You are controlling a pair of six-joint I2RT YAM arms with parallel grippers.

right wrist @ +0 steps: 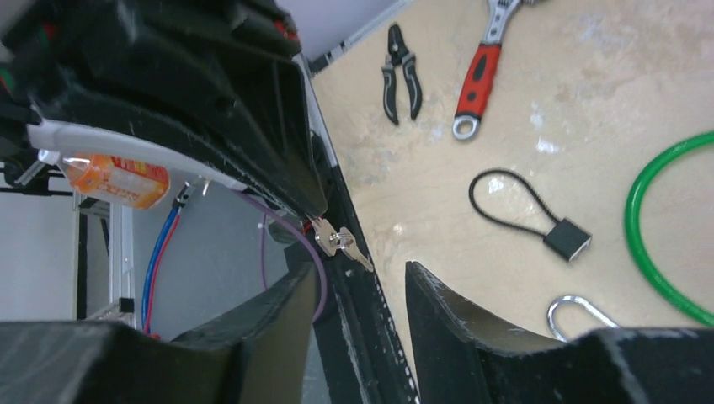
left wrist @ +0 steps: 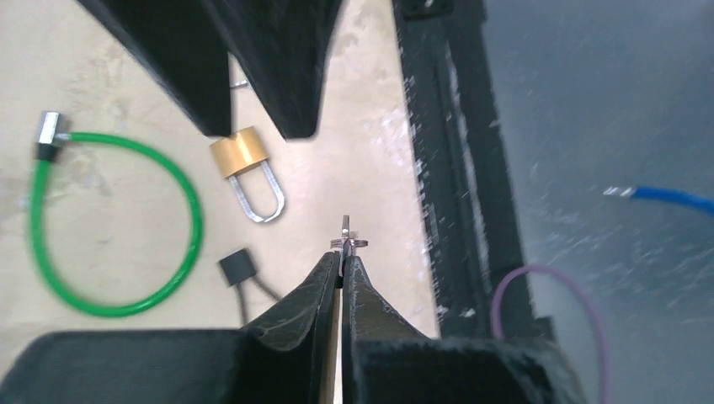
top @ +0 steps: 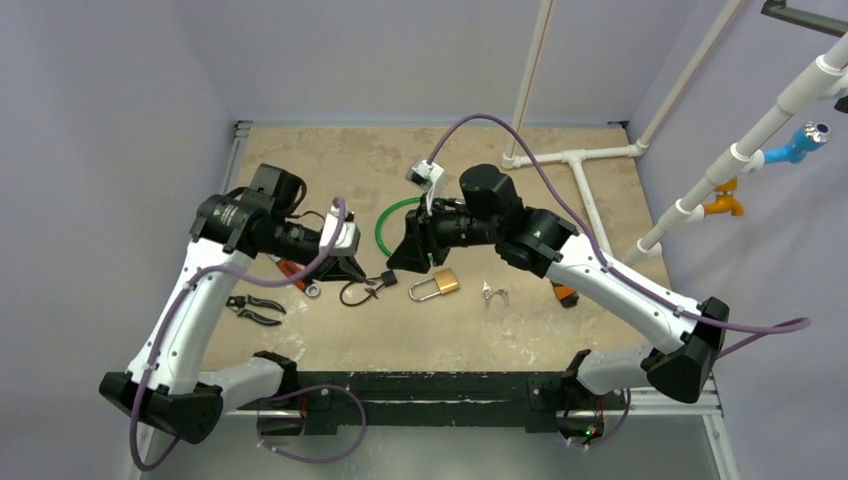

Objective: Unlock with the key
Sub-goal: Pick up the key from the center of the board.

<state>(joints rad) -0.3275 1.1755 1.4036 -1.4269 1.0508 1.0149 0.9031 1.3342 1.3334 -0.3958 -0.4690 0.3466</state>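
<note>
Right now the left claw (left wrist: pixel 341 257) is clenching on a small silver key (left wrist: pixel 346 239). Its two fingers are pressing flat together, and the key's ring and blade are poking out just past the tips. In the right wrist view the same key (right wrist: pixel 345 246) is hanging from the tip of that dark claw, showing against the black frame at the near edge of the desk (top: pixel 330 160).

The right claw (right wrist: pixel 360 278) is standing released, its fingers parted and gripping nothing. It is facing the left claw, with the key between them and apart from the right claw's fingers.

Just below the right claw, the padlock (top: pixel 435 286) is lying flat on the desk with its brass body toward the claw and its steel shackle closed. From the left wrist the right claw's fingertips are showing just beside the brass body; whether they are touching it I cannot tell. The key is sitting apart from the padlock.

Farther out, a green cable lock (top: pixel 385 228) is curving behind the right claw. A small black cable lock (top: pixel 362 291) is lying between the left claw and the padlock. A red-handled wrench (right wrist: pixel 480 80) and black pliers (top: pixel 255 308) are resting on the left side. A small metal piece (top: pixel 493 293) is lying to the right of the padlock.
</note>
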